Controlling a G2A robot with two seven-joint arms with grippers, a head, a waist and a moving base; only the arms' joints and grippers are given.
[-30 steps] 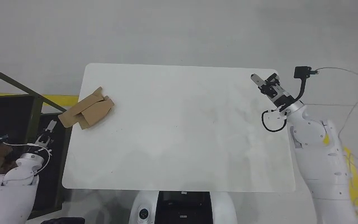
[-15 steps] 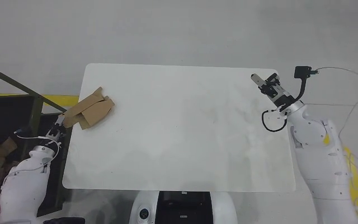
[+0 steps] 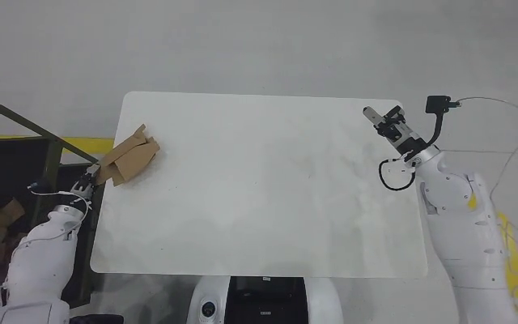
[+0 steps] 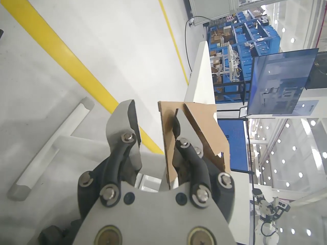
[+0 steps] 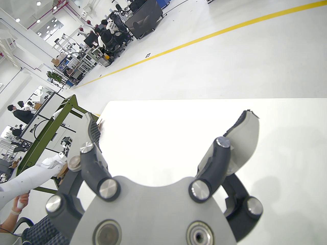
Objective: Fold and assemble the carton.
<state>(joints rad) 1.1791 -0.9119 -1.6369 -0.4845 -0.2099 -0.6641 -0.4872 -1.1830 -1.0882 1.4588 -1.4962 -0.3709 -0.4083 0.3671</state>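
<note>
A flattened brown carton (image 3: 129,156) lies at the left edge of the white table (image 3: 267,186), one flap overhanging. My left gripper (image 3: 89,180) is off the table's left side at that flap. In the left wrist view the gripper (image 4: 154,110) is open and the carton's flap (image 4: 201,131) stands edge-on between its fingers: one finger lies against the cardboard, the other stands clear. My right gripper (image 3: 372,113) hovers over the table's far right corner, open (image 5: 168,117) with nothing in it.
A dark green metal rack (image 3: 32,154) stands left of the table, with cardboard pieces (image 3: 10,212) low beside it. A yellow line (image 4: 63,49) runs across the floor. The table's middle (image 5: 153,138) is bare white surface.
My left gripper has moved forward and right to the carton's overhanging flap, which now sits between its fingers. The carton has shifted and turned slightly. The right arm has kept still.
</note>
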